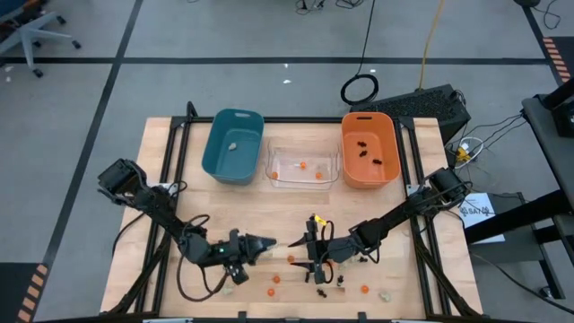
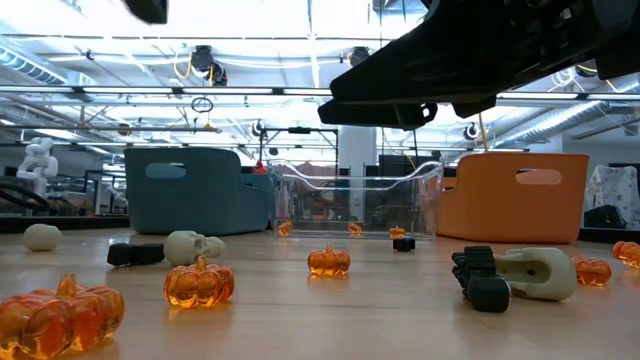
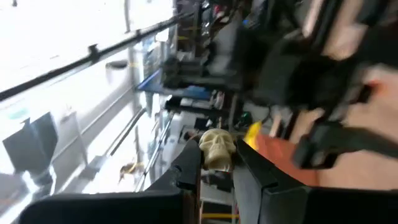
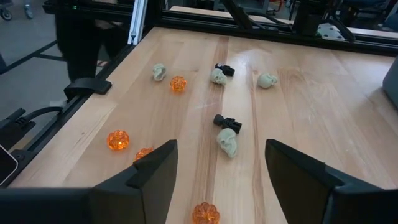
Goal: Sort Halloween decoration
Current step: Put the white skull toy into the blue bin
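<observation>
A pale skull trinket (image 3: 217,148) is lifted off the table, with my left gripper (image 3: 219,169) shut on it, left of the table's middle near the front (image 1: 273,242). My right gripper (image 4: 217,177) stands open just to the right of it (image 1: 316,260), low over the wood. Below and ahead of it, loose decoration lies on the table: another pale skull (image 4: 227,142), a black spidery piece (image 4: 227,122) and orange pumpkins (image 4: 117,139). More lie along the front edge (image 1: 274,278). My left gripper pinches the skull by its two sides (image 3: 209,155) between its two fingers, at their free ends. The fingers come about level from the table's left. The skull sticks out past the fingertips and is clear of the table.
Three bins stand in a row at the back: a teal one (image 1: 215,157) with a pale lump, a clear one (image 1: 303,184) with orange pieces, and an orange one (image 1: 345,166) with black pieces. A black frame (image 1: 179,161) borders the table's sides.
</observation>
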{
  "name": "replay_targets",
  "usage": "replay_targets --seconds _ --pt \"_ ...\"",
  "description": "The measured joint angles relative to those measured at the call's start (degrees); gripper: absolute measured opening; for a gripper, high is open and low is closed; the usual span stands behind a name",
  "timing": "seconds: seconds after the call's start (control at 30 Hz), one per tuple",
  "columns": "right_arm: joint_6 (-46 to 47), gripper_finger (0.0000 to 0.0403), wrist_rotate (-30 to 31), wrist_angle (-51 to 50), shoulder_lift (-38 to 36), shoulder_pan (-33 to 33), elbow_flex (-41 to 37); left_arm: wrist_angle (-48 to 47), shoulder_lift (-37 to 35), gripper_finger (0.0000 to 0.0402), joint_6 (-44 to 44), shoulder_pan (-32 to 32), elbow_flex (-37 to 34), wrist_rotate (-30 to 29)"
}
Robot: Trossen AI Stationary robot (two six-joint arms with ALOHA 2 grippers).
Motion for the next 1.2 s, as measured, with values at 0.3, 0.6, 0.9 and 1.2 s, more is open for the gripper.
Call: replay_targets --seconds 0.3,0.6,0.9,1.2 --pt "0.0 0.0226 0.0 0.0 0.0 0.0 0.0 -17.1 -10.5 0.0050 -14.1 4.4 0.0 4.9" --pt "0.0 0.0226 0.0 0.0 0.0 0.0 0.0 -38.9 -24.0 0.0050 -36.7 11.9 0.0 10.7" --pt "0.0 0.0226 0.0 0.0 0.0 0.0 0.0 -52.7 -34.4 0.0050 -59.1 19.6 0.0 12.7" --pt "-0.2 0.0226 0.0 0.0 0.0 0.0 0.0 -61.4 -40.9 0.0050 -71.4 34.7 0.0 12.0"
